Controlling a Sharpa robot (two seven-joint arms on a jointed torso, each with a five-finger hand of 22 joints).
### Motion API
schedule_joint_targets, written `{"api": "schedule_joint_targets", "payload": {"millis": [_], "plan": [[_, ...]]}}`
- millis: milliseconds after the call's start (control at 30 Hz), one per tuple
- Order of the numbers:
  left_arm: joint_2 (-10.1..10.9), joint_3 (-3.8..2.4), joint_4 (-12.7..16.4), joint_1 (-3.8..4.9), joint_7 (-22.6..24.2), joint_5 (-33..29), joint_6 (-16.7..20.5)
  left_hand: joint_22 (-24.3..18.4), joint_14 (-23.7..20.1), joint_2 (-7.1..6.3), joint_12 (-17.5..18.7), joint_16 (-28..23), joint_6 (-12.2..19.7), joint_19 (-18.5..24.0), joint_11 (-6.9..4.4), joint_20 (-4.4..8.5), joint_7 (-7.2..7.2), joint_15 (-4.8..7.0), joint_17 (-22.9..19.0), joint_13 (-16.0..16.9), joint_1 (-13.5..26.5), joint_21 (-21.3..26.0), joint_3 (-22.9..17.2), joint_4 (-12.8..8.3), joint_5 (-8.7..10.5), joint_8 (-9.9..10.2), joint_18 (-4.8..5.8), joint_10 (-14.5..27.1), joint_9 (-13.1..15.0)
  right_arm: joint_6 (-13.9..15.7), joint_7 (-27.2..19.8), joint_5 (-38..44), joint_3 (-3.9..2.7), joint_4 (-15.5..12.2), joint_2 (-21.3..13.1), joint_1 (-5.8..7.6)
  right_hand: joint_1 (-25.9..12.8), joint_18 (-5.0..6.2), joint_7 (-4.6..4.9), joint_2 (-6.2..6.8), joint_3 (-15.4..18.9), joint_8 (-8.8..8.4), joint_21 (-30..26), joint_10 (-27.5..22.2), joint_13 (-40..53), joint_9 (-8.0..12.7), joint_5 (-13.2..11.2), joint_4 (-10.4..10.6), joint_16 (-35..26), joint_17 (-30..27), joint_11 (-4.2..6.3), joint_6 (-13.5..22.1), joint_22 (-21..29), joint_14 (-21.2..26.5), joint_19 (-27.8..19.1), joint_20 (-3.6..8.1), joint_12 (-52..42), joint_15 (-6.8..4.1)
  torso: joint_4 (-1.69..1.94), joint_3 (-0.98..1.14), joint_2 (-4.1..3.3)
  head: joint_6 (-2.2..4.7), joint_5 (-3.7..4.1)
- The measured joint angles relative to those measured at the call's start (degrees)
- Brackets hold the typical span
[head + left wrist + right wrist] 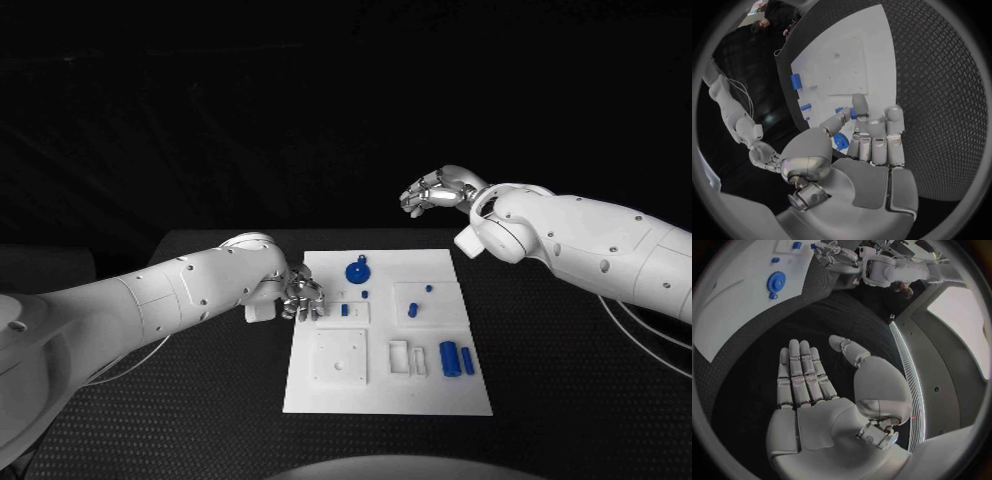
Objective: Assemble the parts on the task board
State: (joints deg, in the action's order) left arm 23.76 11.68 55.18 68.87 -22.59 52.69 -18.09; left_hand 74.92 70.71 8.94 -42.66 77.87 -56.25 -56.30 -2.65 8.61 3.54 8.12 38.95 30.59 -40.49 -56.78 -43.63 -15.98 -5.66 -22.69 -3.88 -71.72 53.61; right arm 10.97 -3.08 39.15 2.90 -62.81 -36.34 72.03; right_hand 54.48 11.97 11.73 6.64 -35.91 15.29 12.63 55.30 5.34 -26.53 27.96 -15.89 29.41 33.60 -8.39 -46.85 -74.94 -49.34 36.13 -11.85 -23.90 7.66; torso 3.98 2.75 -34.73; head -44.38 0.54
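White board (387,390) lies in the middle of the black table (173,420), with small blue parts spread over it. A round blue gear-like part (358,269) sits near the far edge, a small blue piece (413,309) lies in the square recess on the right side, and two blue cylinders (457,359) lie side by side near the right edge beside a narrow slot. The left hand (302,296) hangs over the board's left edge; in the left wrist view its fingers (877,135) are curled and close together, the thumb bent across. The right hand (437,191) is raised beyond the far edge of the table, well away from the board, its fingers (801,371) stretched flat with the thumb apart, holding nothing.
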Motion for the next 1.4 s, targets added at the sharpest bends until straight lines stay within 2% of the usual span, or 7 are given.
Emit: {"api": "schedule_joint_targets", "payload": {"millis": [100,167,233,467,600,833,1400], "plan": [[-0.7,0.0,-0.6,0.03,-0.1,-0.6,-0.3,0.0,-0.2,0.17,-0.8,0.0,0.5,0.0,-0.31,-0.01,-0.48,0.2,-0.2,-0.1,4.8,-0.2,-1.5,-0.7,-4.55,-4.7,-0.17,0.3,5.5,0.0,0.0,0.0,0.0,0.0,0.0,0.0,0.0,0.0,0.0,0.0,0.0,0.0,-0.2,0.0,0.0,0.0,0.4,0.0,0.0,0.0,0.0,0.0,0.0,0.0,0.0,0.0,0.0,0.0,0.02,0.0,0.0,-0.06,0.0],[-1.1,0.01,-0.9,0.05,-0.1,-0.8,-0.3,0.0,-0.4,0.29,-1.2,0.3,0.6,-0.1,-0.41,-0.14,-0.59,0.41,-0.3,-0.3,6.2,-0.4,-1.9,-0.7,-5.52,-6.5,-0.38,0.4,7.7,0.0,0.0,0.0,0.0,0.0,0.1,0.0,0.0,0.0,0.0,0.0,0.0,0.0,-0.2,0.0,-0.1,0.0,0.4,0.0,0.0,-0.1,0.0,0.0,0.0,0.0,0.0,0.0,0.0,0.0,0.01,-0.01,0.0,-0.08,-0.05],[-1.5,0.01,-1.2,0.06,-0.1,-1.0,-0.2,0.0,-0.5,0.45,-1.9,0.5,0.9,-0.5,-0.61,0.01,-0.9,0.53,-0.3,-0.3,7.6,-0.4,-1.9,-0.7,-7.52,-8.7,0.33,0.6,10.4,0.0,0.0,0.0,0.0,0.0,0.1,0.0,0.0,0.0,0.0,0.0,0.0,0.0,-0.2,0.0,-0.1,0.1,0.4,0.0,0.0,-0.1,0.0,0.0,0.0,0.0,0.0,0.0,0.0,0.0,0.02,-0.01,0.0,-0.06,-0.1],[-2.8,0.05,-2.3,0.06,-0.2,-0.5,0.0,0.0,-0.9,0.82,-3.9,1.4,1.5,-0.5,-0.92,0.09,-1.31,1.1,-0.6,-0.4,10.5,-0.7,-2.1,-0.6,-9.59,-13.7,0.35,0.9,17.3,-0.1,0.0,0.0,0.0,0.0,0.2,0.0,0.2,0.0,0.0,-0.23,-0.2,0.0,-0.2,0.0,-0.1,0.1,0.6,-0.2,0.0,-0.1,0.0,0.0,0.0,0.0,0.0,0.0,0.0,0.0,0.02,-0.01,0.0,-0.01,-0.18],[-3.4,0.1,-2.6,0.06,-0.1,1.2,0.0,0.0,-0.9,0.64,-4.2,1.4,1.7,-0.7,-1.13,0.26,-1.51,1.1,-0.7,-0.6,10.8,-1.0,-2.7,-0.8,-9.59,-13.9,0.35,1.1,18.2,-0.1,0.1,0.0,0.0,0.0,0.2,0.0,0.2,0.0,0.0,-0.23,-0.2,0.0,-0.2,0.0,-0.1,0.1,0.7,-0.2,0.0,-0.1,0.0,0.0,0.0,0.0,0.0,0.0,0.0,0.0,0.01,-0.01,0.0,-0.03,-0.2],[-4.1,0.34,-3.1,0.06,0.0,5.6,0.1,0.0,-0.9,-2.57,-4.8,1.6,1.8,-1.0,-1.14,0.29,-1.42,1.11,-1.1,-0.9,7.5,-1.1,-4.9,1.3,-8.85,-13.9,0.35,1.1,18.9,-0.2,0.1,0.0,0.0,0.0,0.3,0.0,0.2,0.0,0.0,-0.23,-0.2,0.0,-0.2,0.0,-0.2,0.1,0.7,-0.2,0.0,0.0,0.0,0.0,0.0,0.0,0.0,0.0,0.0,0.0,-0.01,-0.01,-0.01,-0.12,-0.26],[-4.8,0.5,-3.5,-0.15,0.8,11.7,0.7,0.0,-0.9,-4.61,-5.4,2.3,2.0,-1.2,-1.15,0.49,-1.43,1.09,-1.2,-1.1,5.5,-1.6,-6.3,3.7,-8.24,-13.6,0.36,1.1,19.6,-0.3,0.1,0.0,0.0,0.0,0.4,0.0,0.2,0.0,0.0,-0.23,-0.2,0.0,-0.2,0.0,-0.2,0.1,0.9,-0.2,0.0,-0.1,0.0,0.0,0.0,0.0,0.0,0.0,0.0,0.0,0.0,-0.01,-0.01,-0.24,-0.21]]}}
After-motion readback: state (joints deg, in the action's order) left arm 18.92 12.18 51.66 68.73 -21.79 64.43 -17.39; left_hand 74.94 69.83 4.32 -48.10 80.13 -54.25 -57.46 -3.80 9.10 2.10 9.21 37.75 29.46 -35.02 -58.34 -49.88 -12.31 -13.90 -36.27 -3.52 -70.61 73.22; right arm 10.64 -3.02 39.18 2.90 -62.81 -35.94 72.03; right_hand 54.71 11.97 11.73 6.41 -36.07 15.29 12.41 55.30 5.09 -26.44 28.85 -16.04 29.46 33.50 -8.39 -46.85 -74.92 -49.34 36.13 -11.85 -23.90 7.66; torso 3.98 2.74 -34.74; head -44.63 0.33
